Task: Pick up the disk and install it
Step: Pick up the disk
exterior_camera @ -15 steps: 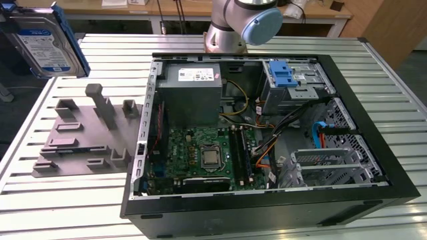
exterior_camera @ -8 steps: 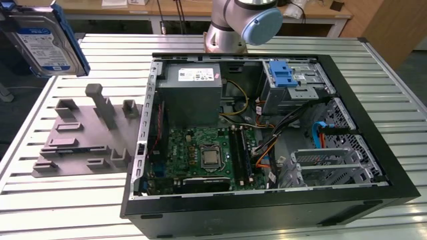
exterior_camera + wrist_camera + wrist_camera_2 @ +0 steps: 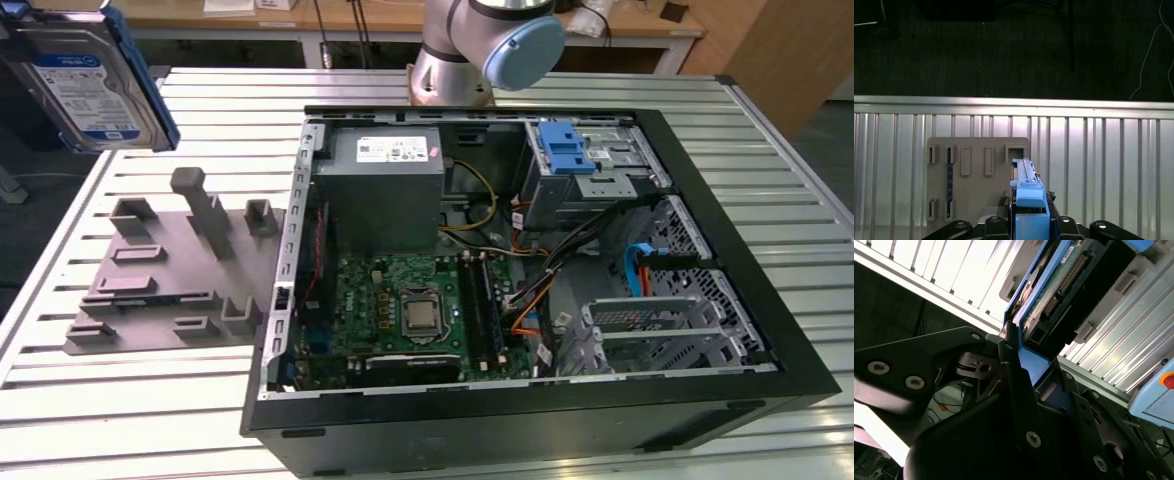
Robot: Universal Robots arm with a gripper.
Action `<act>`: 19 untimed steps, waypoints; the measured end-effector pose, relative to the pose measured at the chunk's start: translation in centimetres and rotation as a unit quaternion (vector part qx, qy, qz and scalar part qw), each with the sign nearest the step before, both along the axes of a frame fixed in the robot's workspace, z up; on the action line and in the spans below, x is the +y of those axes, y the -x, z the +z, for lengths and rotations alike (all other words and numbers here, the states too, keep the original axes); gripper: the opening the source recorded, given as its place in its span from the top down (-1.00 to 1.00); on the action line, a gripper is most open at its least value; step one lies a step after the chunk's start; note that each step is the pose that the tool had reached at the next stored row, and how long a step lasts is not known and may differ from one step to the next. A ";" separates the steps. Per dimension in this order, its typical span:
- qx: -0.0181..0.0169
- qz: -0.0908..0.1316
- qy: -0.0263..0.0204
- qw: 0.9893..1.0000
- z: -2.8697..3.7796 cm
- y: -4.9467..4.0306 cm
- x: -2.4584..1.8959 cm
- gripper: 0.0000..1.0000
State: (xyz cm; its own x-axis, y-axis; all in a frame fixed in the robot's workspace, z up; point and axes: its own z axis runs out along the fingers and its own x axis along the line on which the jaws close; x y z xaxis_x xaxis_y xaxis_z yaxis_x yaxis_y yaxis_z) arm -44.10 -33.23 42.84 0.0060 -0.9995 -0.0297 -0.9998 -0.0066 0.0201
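The disk (image 3: 87,85), a silver drive with a blue-and-white label in a blue bracket, hangs in the air at the exterior view's far upper left, above the table's corner. My gripper (image 3: 1026,372) is shut on the disk's (image 3: 1054,285) blue bracket, with a dark finger (image 3: 1013,375) pressed against one side. In the first wrist view the disk (image 3: 1026,187) shows edge-on, standing up from my gripper (image 3: 1029,220), high above the table. Part of the disk runs past the exterior view's edge.
An open black computer case (image 3: 747,300) lies on the slatted metal table (image 3: 134,420). Inside are a silver drive cage with a blue latch (image 3: 581,160), a grey power supply box (image 3: 387,190) and a green motherboard (image 3: 407,310). A grey fixture plate with pegs (image 3: 160,270) lies beside the case and under the disk (image 3: 979,180).
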 end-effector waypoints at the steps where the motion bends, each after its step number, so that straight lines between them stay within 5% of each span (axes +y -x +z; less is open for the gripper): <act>1: 0.000 0.000 0.000 1.000 0.02 0.00 0.00 0.27; 19: 0.000 0.000 -0.001 1.000 0.97 0.00 0.00 0.27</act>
